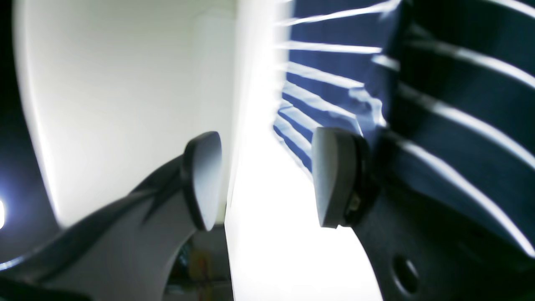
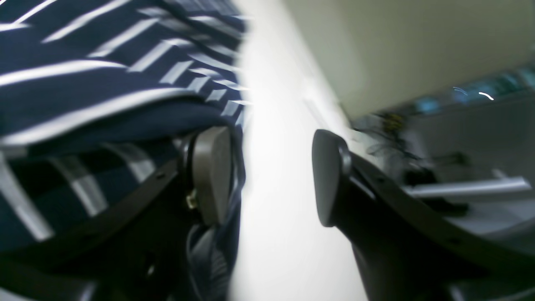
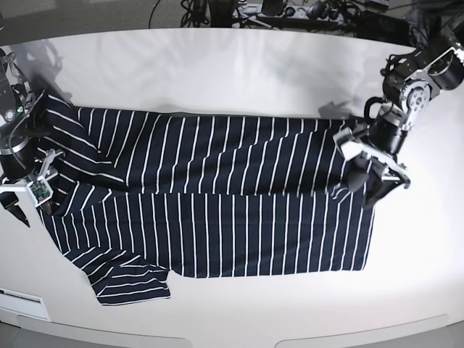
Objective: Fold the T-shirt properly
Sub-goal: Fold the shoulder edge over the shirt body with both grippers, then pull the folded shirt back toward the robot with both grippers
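The T-shirt, dark navy with thin white stripes, lies spread across the white table, its upper half folded down over the middle. My left gripper hovers at the shirt's right edge. In the left wrist view that gripper is open, with bare table between its pads and striped cloth beside and behind the right pad. My right gripper is at the shirt's left edge by the sleeve. Its wrist view shows it open too, the cloth bunched against the left finger.
Cables and equipment crowd the far side beyond the table. A small label sits at the table's front left edge. A folded sleeve juts out at the shirt's lower left.
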You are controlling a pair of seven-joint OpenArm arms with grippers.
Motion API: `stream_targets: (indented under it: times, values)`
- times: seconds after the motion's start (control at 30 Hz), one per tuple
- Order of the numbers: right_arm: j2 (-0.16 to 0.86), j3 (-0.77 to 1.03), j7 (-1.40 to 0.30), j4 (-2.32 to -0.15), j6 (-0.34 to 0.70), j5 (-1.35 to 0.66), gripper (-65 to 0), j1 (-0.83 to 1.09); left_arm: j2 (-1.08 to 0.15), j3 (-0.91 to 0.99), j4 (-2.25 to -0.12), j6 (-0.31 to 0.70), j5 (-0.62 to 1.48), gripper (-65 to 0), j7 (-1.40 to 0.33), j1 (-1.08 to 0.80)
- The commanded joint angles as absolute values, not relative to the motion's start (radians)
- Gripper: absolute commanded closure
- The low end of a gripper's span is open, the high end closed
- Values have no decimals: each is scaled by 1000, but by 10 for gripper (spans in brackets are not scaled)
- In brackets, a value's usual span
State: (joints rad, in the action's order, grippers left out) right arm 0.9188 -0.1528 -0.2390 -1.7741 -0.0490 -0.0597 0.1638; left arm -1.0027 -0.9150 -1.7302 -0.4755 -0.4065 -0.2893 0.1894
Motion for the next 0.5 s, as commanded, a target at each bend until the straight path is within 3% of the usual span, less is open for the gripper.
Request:
stream_targets:
  times: [0.0, 0.07, 0.1, 0.17, 0.2, 0.27, 0.33, 0.47]
  values:
    - [942, -139, -221, -1785, -62, -55, -331, 150, -1016, -907, -1739, -503, -402, -344, -283, 202]
    - [942, -139, -221, -1785, -28, -55, -324, 152, -1011, -907, -1739, -502, -381, -291, -282, 199]
    - [942, -139, -221, -1785, -17, -57, -307, 152, -1008, -907, -1739, -503, -380, -224, -282, 197]
    - [942, -139, -221, -1785, 0, -116, -216, 152, -1005, -907, -1739, -503, -380, -29, -283, 197]
    - [942, -139, -221, -1785, 2, -157, -145, 152, -1002, -907, -1739, -507, -380, 0, -286, 198]
    - [942, -139, -225, -1785, 17, -229, 0, 152, -992, -907, -1739, -506, -379, 0, -286, 198]
    - [942, -139, -226, -1785, 32, -239, 0, 152, -975, -907, -1739, -456, -379, 0, -286, 200]
    - [930, -139, -281, -1785, 89, -303, 0, 152, -930, -907, -1729, -253, -321, 0, -261, 214]
